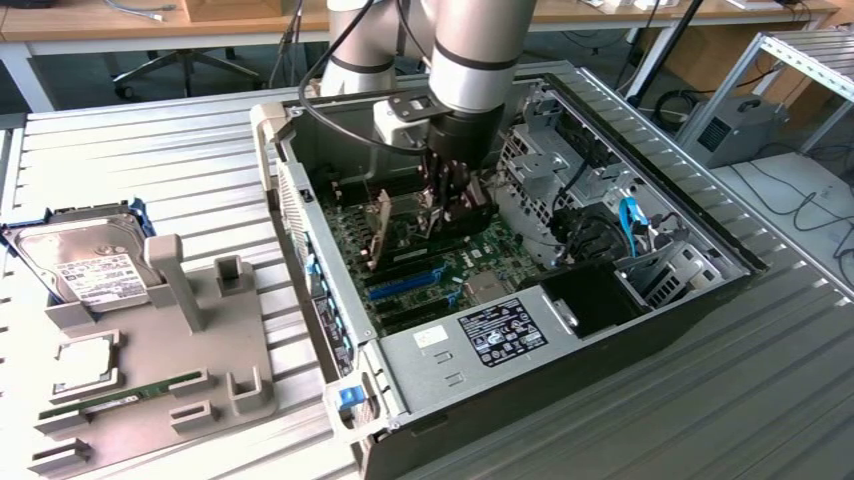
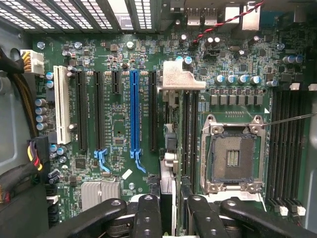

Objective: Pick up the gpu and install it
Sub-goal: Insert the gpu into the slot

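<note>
One end effector (image 2: 173, 218) holds the gpu (image 2: 181, 124) edge-on above the motherboard (image 2: 119, 129).

Even, bright indoor light, soft shadow inside the computer case (image 1: 400, 330) beneath the gripper (image 1: 447, 215), motherboard (image 2: 119, 124) crisp, mild glare on metal.

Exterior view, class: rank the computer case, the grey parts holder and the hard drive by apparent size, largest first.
1. Computer case
2. Grey parts holder
3. Hard drive

All three sit at similar distance, so the order looks reliable.
</note>
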Controlling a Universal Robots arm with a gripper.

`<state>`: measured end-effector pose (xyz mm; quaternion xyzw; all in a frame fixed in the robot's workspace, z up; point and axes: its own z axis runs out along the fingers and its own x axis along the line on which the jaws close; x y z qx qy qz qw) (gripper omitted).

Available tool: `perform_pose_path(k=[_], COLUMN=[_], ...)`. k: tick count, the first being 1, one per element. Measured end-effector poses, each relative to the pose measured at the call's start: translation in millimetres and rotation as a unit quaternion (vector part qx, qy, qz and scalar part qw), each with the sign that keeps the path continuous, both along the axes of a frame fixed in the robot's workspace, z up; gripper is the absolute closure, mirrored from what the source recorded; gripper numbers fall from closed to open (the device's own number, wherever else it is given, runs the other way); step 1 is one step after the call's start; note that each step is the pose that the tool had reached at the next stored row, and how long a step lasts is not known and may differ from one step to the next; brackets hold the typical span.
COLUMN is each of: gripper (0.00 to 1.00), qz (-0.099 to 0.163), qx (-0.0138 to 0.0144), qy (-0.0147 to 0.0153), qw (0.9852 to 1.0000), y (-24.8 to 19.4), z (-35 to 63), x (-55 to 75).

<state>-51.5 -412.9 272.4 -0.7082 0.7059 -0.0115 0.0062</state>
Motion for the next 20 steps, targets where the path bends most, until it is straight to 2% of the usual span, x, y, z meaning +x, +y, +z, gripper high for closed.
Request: perform_pose_path(k=[16, 20], gripper=[0.74, 0.74], qz=[0.0, 0.0], qx=[-0.0001, -0.0001], qy=[0.0, -0.0001], qw=[1.0, 1.0], y=[0.0, 0.0], z=[-2.6, 1.3], x=[-0.3, -0.3])
